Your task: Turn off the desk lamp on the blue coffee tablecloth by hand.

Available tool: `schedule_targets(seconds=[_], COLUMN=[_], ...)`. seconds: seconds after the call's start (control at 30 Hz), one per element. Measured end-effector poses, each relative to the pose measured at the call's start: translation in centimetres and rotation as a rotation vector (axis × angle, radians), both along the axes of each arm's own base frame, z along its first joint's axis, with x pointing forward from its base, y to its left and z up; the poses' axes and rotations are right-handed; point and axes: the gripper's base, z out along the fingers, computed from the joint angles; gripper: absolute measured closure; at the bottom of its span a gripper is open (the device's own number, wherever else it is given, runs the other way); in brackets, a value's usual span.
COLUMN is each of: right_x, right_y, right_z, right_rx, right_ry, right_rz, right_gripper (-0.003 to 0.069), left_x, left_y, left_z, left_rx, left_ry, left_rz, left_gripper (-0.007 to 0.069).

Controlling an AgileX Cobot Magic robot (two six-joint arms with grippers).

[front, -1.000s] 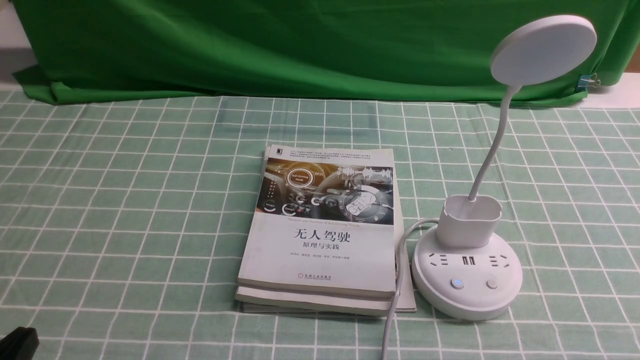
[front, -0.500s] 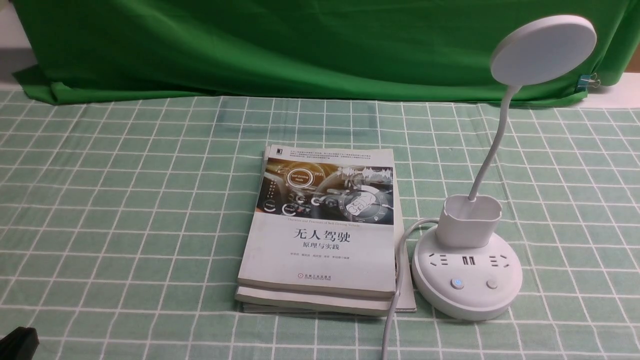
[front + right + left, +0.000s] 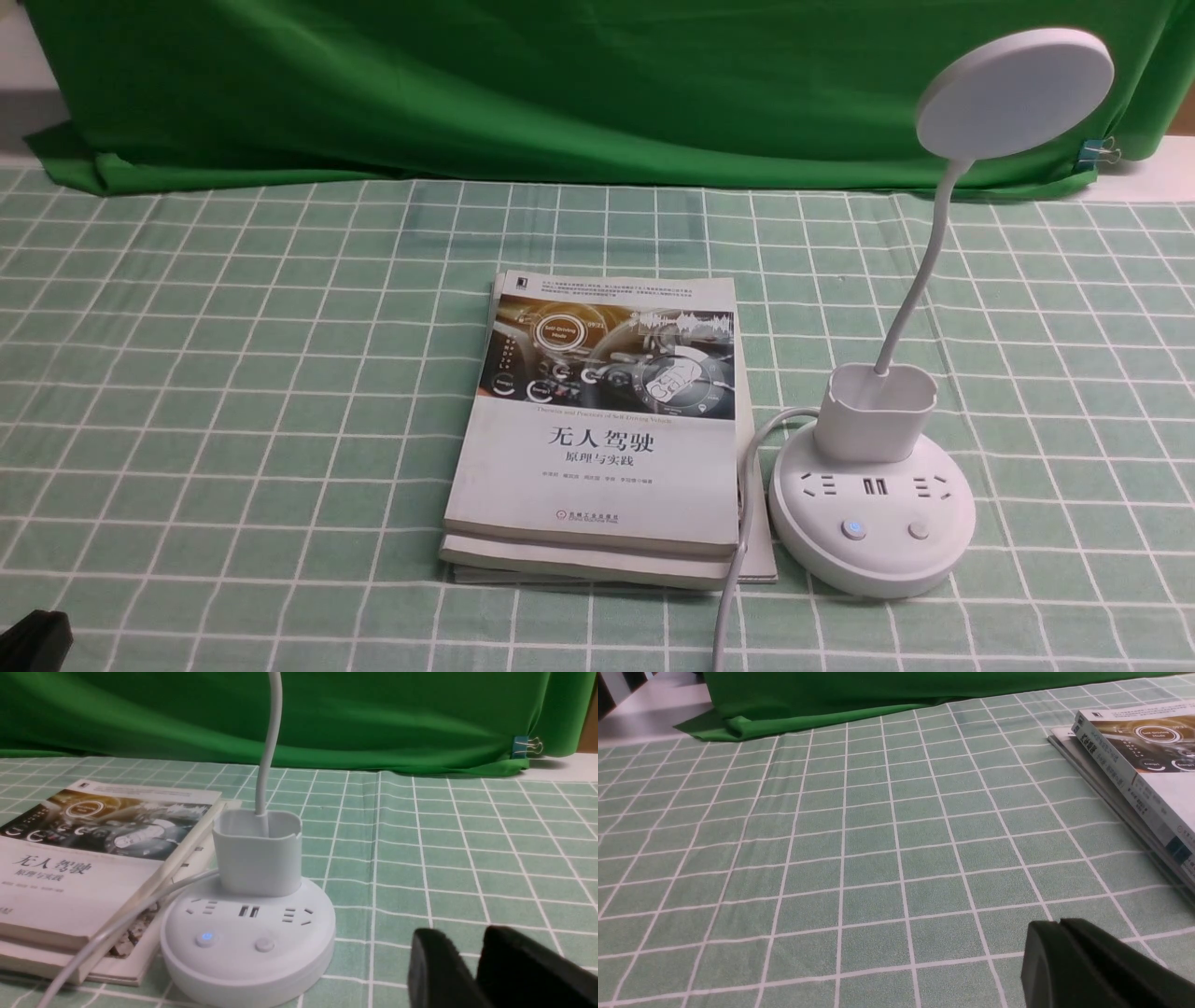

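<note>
One desk lamp [image 3: 873, 560], R side of tabletop [image 3: 233, 373], well fwd of back edge.
L pincer [image 3: 1057, 922] shut, R pincer [image 3: 465, 935] slightly open, both w/ nothing gripped; blue btn [image 3: 854, 529] lit.

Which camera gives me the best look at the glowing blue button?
The right wrist view: the blue button appears larger there, its lit symbol unobstructed. The front view shows it too, smaller but also uncovered. The left wrist view doesn't show it.

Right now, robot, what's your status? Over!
Left gripper shut, right gripper open, both empty. Lamp standing, one button glowing blue. Books close left, cable over their edge.
</note>
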Motion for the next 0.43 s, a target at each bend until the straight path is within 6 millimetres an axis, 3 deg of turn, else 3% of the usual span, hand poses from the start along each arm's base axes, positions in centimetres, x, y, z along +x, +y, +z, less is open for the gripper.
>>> schedule_targets(seconds=[0.43], right_x=[0.0], right_y=[0.0], right_z=[0.0], right_rx=[-0.001], right_ry=[0.0], right_rz=[0.0], right_gripper=[0.0464], left_x=[0.0], left_y=[0.0], left_z=[0.0], left_rx=[0.0], left_ry=[0.0], left_rz=[0.0], left_gripper=[0.0624])
